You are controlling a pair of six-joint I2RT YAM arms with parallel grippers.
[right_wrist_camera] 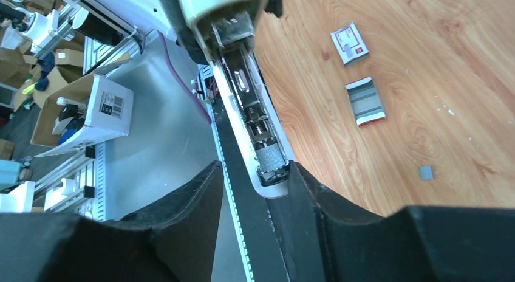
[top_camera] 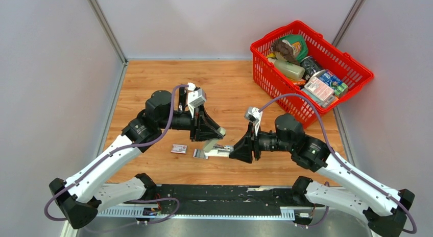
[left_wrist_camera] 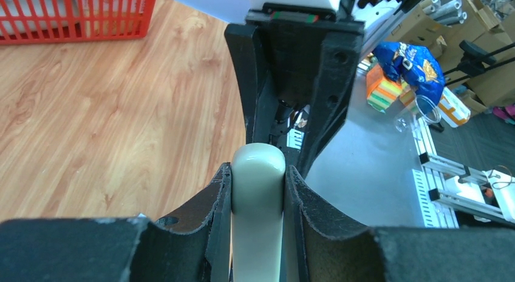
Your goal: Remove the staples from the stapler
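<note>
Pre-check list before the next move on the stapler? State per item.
1. Left gripper shut on the pale top arm of the stapler: ok.
2. Right gripper clamped on the base: no, a gap shows on one side.
3. Stapler hinged open, channel exposed: ok.
4. Staples visible in the channel, a ribbed silvery strip near the right gripper: ok.
5. Small box and open tray lie on the table, apart from the stapler: ok.
</note>
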